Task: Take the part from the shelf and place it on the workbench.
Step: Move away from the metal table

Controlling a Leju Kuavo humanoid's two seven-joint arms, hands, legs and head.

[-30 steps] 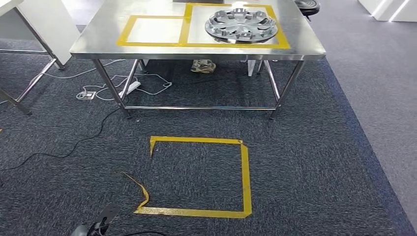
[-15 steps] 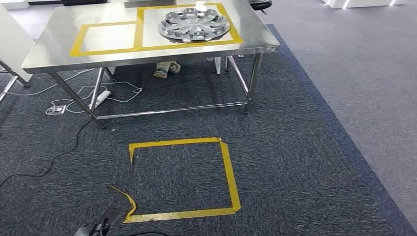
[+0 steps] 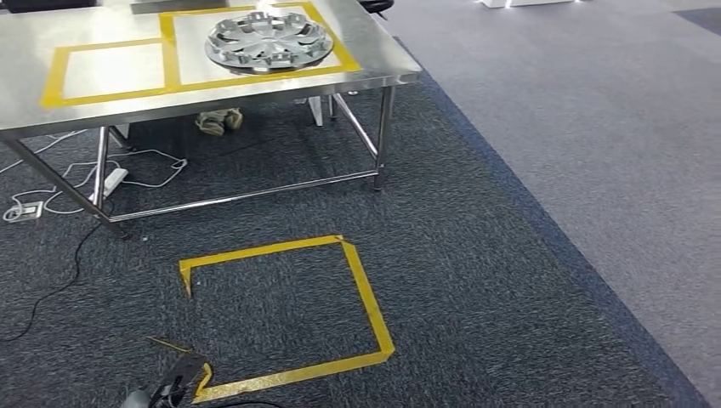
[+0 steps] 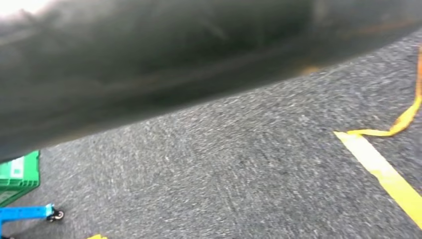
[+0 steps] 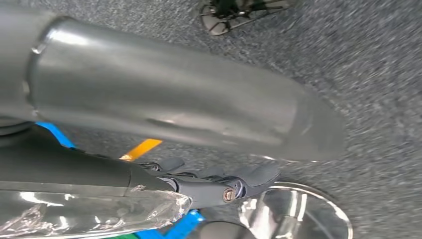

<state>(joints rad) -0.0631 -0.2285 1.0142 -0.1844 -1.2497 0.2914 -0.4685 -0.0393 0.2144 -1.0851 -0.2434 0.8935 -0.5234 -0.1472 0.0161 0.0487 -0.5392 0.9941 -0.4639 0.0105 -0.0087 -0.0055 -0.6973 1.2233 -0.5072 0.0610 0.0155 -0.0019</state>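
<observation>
A silver wheel cover (image 3: 267, 41) lies on the steel workbench (image 3: 374, 68) at the far left, inside the right one of two yellow tape frames. My right hand (image 5: 219, 183) hangs low over the carpet in the right wrist view, its dark fingers (image 5: 249, 175) stretched out with nothing in them. A dark piece at the bottom edge of the head view looks like my left hand (image 3: 174, 384); how its fingers lie is hidden. A blurred dark surface covers much of the left wrist view.
A yellow tape square (image 3: 281, 314) marks the dark carpet in front of the workbench. Cables and a power strip (image 3: 115, 177) lie under the table. A green crate (image 4: 17, 177) and a blue wheeled frame (image 4: 30, 213) stand on the floor. Lighter grey carpet (image 3: 595, 127) stretches to the right.
The whole picture has shifted left: the camera has turned to the right. The wheel cover stays where it was on the workbench.
</observation>
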